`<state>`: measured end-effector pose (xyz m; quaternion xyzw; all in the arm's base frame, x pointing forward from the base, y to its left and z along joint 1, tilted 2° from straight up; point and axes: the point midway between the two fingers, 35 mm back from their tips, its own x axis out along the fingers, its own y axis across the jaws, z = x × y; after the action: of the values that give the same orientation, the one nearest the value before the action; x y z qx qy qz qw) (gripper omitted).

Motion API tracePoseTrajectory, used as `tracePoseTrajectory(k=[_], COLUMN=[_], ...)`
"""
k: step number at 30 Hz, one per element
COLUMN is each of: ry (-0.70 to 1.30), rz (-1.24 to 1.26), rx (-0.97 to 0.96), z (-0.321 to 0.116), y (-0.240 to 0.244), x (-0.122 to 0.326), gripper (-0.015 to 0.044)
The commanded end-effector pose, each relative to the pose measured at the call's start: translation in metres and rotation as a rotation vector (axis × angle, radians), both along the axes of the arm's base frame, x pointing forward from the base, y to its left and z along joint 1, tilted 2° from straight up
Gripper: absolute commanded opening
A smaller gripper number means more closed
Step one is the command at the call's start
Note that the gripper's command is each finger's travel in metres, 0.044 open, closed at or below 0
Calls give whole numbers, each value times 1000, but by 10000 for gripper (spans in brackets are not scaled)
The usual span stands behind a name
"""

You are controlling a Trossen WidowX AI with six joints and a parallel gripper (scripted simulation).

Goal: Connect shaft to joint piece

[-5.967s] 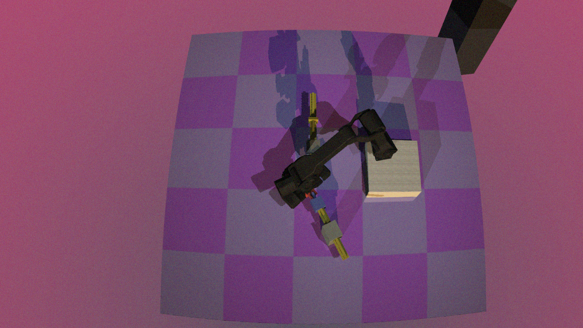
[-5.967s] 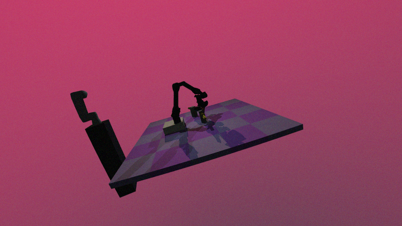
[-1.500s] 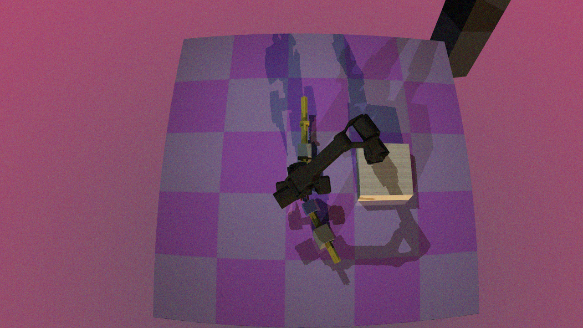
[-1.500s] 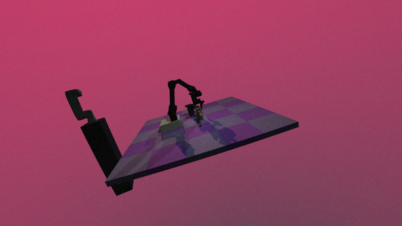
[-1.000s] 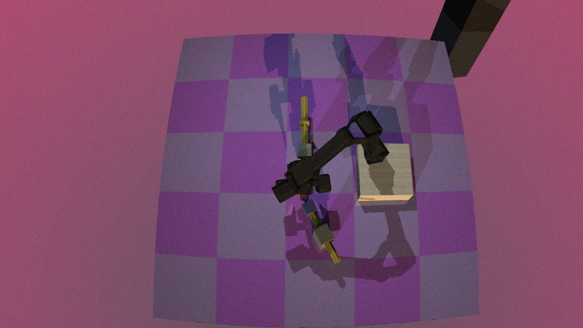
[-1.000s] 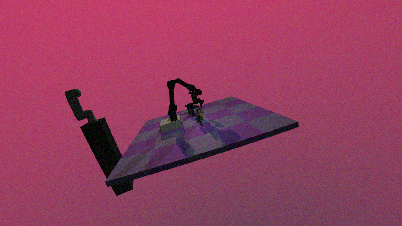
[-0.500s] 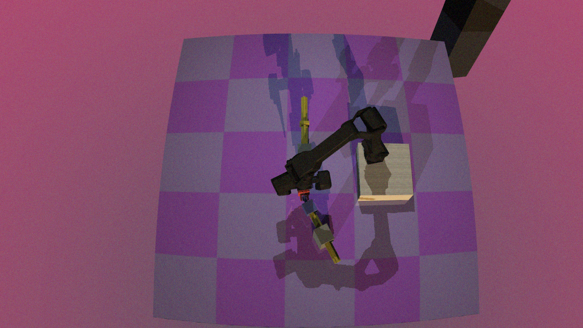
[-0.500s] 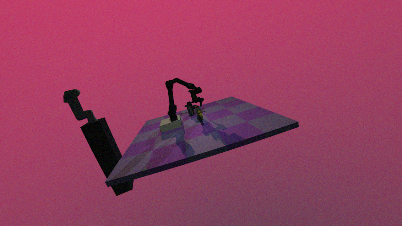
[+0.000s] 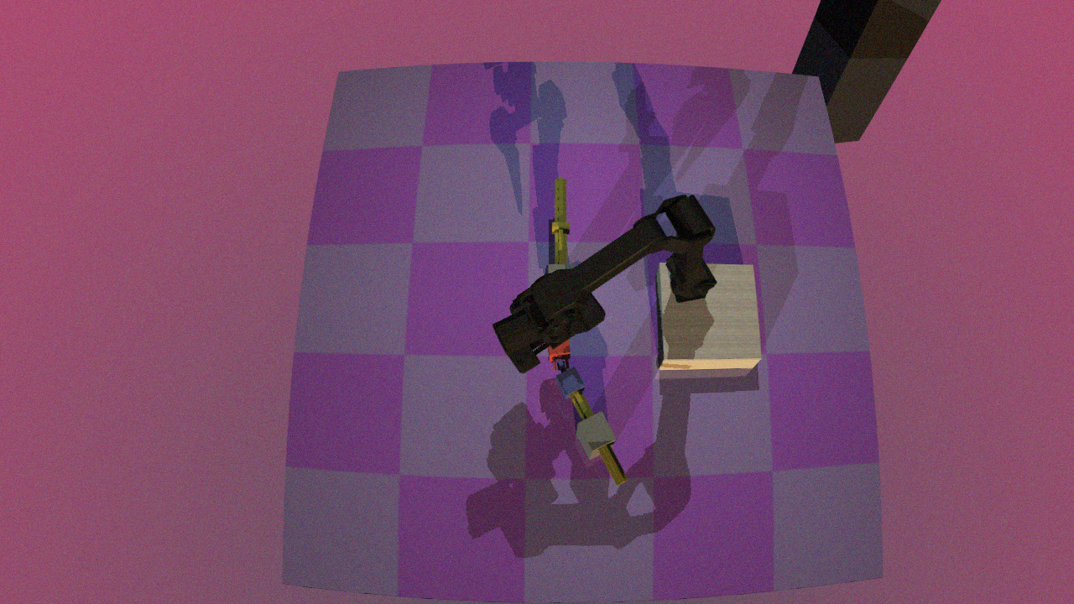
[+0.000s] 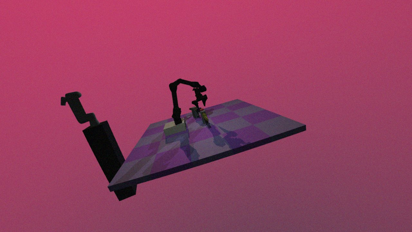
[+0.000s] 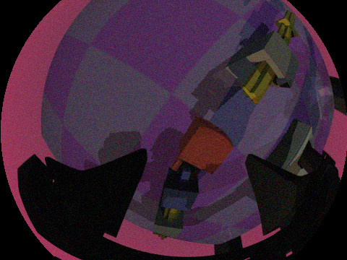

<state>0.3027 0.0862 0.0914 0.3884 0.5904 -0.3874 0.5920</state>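
Note:
The red joint piece [image 9: 559, 351] [image 11: 207, 148] sits beyond the blue hinge part [image 9: 570, 381] [image 11: 177, 198] on the first yellow shaft [image 9: 580, 405], which runs through its grey block [image 9: 595, 433] [image 11: 168, 229]. The second yellow shaft [image 9: 560, 196] [image 11: 257, 84], with a collar [image 9: 560, 227] [image 11: 285, 23], passes through its own grey block [image 11: 280, 51]. A gap separates its end from the red piece, which faces roughly towards it; exact alignment is unclear. My gripper [image 11: 199, 157] [image 10: 201, 107] is open and empty, above the joint, its fingers on either side of it in the wrist view.
The arm rises from a pale base block [image 9: 713, 330] [image 10: 175, 128] right of the shafts in the top view. A dark pillar [image 9: 874, 75] [image 10: 100, 149] stands at the edge of the checkered table [image 9: 345, 420] [image 10: 259, 109]. My arm crosses over the second block in the top view.

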Motion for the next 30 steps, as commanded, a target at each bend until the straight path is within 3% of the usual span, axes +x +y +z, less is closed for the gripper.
tracePoseTrajectory(k=[1, 24, 30], ry=[-7, -8, -8], rz=[151, 939, 962], rx=[5, 6, 6], z=[17, 92, 94], y=[1, -2, -2], x=[2, -7, -7], gripper=[440, 440, 440])
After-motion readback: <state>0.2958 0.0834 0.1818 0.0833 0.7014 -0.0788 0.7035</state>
